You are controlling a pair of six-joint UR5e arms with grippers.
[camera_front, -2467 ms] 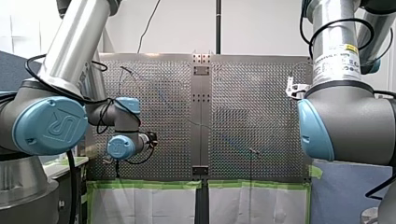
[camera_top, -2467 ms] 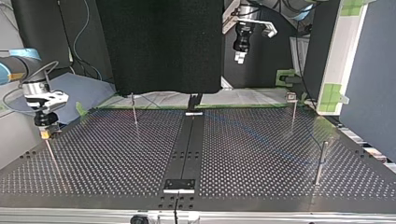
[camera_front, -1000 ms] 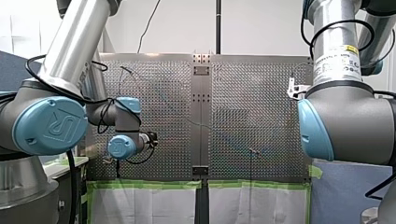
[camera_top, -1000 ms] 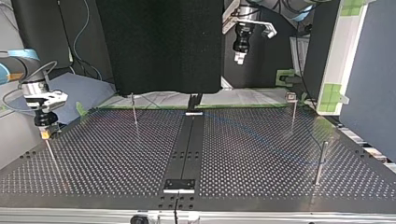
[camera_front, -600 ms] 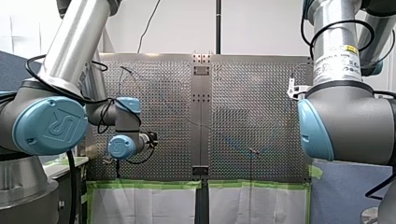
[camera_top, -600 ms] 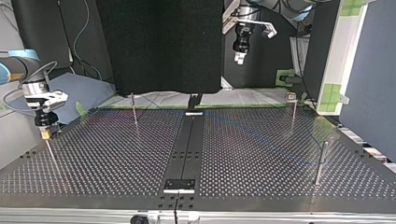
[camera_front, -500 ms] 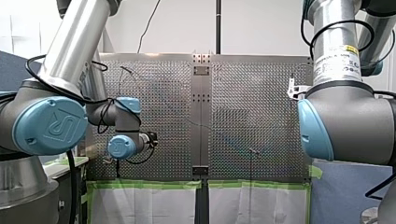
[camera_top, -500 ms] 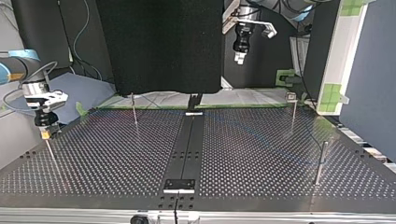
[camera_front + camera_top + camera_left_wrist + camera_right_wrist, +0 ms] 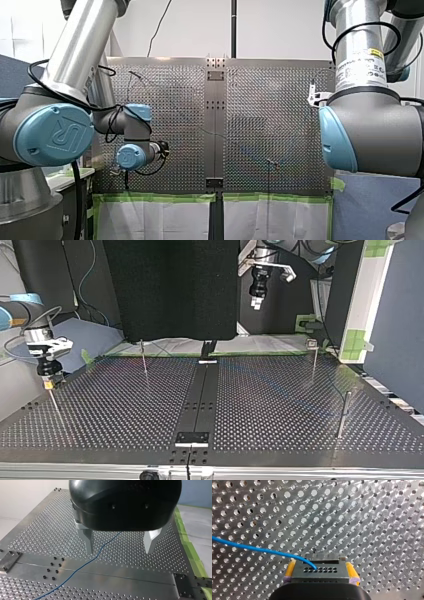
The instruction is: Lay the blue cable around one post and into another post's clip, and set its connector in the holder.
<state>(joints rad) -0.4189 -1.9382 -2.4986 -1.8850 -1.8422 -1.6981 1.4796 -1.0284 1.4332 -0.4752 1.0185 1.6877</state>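
Note:
In the right wrist view my right gripper has its yellow pads shut on the black connector. The blue cable leaves the connector's face and runs off sideways above the perforated plate. In the top view that gripper hangs at the left, just above a thin post. My left gripper is held high at the back, open. Its metal fingers stand wide apart with nothing between them. Far below them the blue cable lies across the plate.
More thin posts stand on the plate: one at the back left, one at the back right, one at the near right. A dark centre rail carries a small bracket near the front edge. Green tape lines the plate's edge.

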